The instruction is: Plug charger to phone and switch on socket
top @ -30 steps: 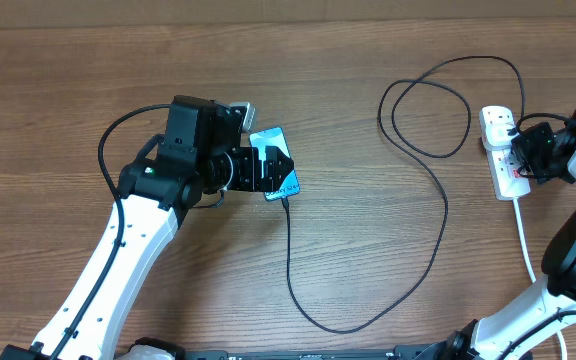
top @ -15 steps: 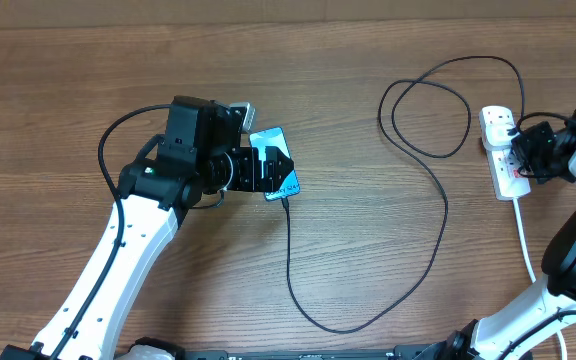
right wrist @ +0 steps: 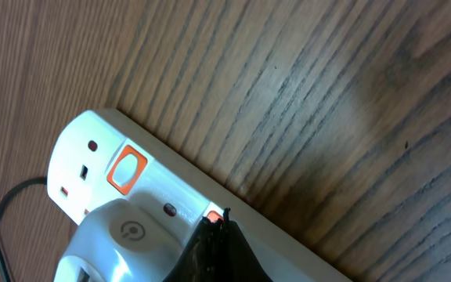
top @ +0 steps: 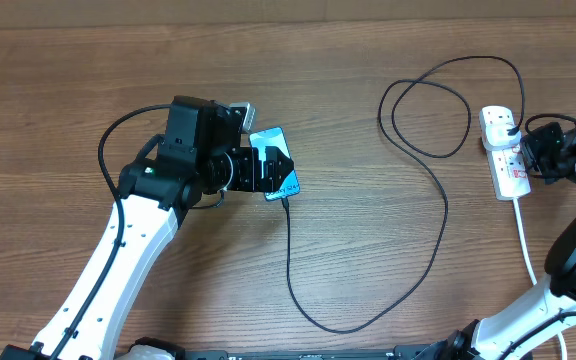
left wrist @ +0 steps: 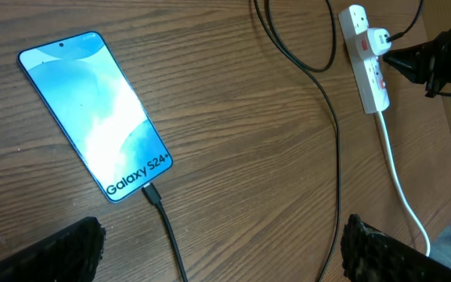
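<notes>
The phone (top: 273, 163) lies on the table with its blue screen lit, partly under my left gripper (top: 268, 168). In the left wrist view the phone (left wrist: 92, 110) is in full sight, with the charger's connector (left wrist: 152, 193) plugged into its lower end. My left gripper (left wrist: 221, 258) is open and empty above it. The black charger cable (top: 438, 215) loops across to the white socket (top: 505, 160), where a white plug (right wrist: 120, 239) sits. My right gripper (right wrist: 218, 227) is shut, its tip at an orange-red switch (right wrist: 212, 214) next to the plug.
The socket's thick white cord (top: 524, 240) runs toward the front right edge. The cable forms a wide loop (top: 423, 110) left of the socket. A second switch (right wrist: 126, 171) shows nearer the socket's end.
My right gripper has drawn back a little to the right, off the socket's side. The left arm, phone and cable have not moved.
</notes>
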Motion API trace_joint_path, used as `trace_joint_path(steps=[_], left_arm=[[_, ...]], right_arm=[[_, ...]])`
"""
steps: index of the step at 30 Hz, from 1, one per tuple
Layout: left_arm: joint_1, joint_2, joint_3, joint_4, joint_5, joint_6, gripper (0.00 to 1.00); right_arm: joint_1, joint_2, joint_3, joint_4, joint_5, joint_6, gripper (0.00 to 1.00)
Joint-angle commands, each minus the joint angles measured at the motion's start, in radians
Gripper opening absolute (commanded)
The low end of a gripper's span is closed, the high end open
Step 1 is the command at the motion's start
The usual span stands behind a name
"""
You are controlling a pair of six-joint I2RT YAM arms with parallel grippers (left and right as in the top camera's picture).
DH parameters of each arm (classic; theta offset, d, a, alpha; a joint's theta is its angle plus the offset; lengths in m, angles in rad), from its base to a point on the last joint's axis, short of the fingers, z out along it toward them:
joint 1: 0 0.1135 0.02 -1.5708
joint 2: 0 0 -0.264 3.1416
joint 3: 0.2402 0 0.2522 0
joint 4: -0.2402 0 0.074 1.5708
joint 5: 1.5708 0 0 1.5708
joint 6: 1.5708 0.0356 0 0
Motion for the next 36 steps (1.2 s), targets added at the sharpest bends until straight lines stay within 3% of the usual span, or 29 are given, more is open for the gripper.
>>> trace_joint_path(steps=[1,36], left_arm=[[-0.006,-0.015,0.002,0.002,-0.010,-0.006,1.00],[-0.006,-0.015,0.002,0.000,-0.010,-0.006,0.99]], right_arm=[[0.002,-0.027,0.012,0.016,0.014,-0.004,0.04],[0.066,0.040,0.009,-0.034,-0.035,-0.031,0.04]])
